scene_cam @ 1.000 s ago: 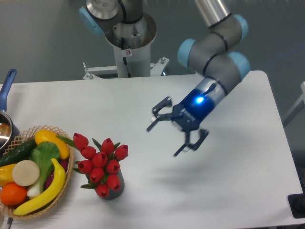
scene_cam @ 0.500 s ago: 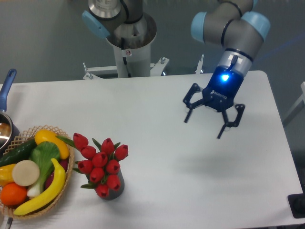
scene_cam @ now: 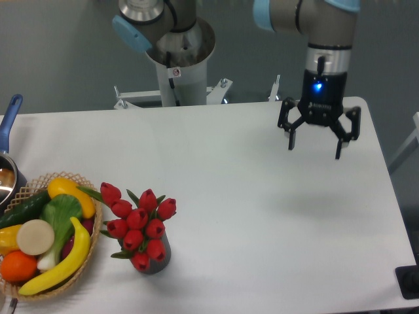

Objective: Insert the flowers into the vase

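The flowers [scene_cam: 138, 224], a tight bunch of red tulip buds with green leaves, stand in the vase [scene_cam: 157, 258], a small dark grey cylinder near the table's front left. The bunch hides most of the vase. My gripper [scene_cam: 315, 148] hangs open and empty above the table's far right, pointing down at a slant, far from the flowers.
A woven basket [scene_cam: 87, 260] of fruit and vegetables, with a banana [scene_cam: 60, 263] and an orange [scene_cam: 18, 265], sits at the front left beside the vase. A pot with a blue handle [scene_cam: 10, 117] is at the left edge. The arm's base [scene_cam: 178, 59] stands behind the table.
The gripper has swung up and to the right, from the middle of the table to the far right, and turned to point down at a slant. Flowers and vase have not moved.
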Available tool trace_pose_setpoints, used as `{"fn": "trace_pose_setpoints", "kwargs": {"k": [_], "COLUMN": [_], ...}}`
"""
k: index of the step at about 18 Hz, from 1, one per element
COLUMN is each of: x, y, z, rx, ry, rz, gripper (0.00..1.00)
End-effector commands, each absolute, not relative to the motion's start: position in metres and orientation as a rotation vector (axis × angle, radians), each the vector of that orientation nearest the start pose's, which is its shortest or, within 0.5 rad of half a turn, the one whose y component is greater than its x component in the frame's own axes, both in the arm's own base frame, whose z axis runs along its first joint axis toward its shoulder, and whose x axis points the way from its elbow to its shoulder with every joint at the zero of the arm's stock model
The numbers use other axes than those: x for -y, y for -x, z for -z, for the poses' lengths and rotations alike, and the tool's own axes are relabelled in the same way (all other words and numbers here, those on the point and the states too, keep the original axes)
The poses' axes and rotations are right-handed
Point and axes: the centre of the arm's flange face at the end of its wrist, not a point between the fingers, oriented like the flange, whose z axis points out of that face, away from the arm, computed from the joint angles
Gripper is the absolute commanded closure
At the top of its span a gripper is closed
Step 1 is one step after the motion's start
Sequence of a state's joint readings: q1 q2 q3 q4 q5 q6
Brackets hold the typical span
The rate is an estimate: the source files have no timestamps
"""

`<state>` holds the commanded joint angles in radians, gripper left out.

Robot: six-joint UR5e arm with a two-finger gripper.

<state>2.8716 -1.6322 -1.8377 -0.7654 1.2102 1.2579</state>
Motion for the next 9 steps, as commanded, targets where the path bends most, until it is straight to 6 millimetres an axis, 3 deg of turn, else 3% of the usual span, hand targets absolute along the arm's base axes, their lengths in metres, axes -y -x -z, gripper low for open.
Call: {"fn": "trace_pose_setpoints", "kwargs": {"k": [9], "x": [-0.309], "y": [0.452], "z": [-0.414], "rx": [-0.023], "ry": [2.651], "rz": [-0.440], "gripper": [0.00]}}
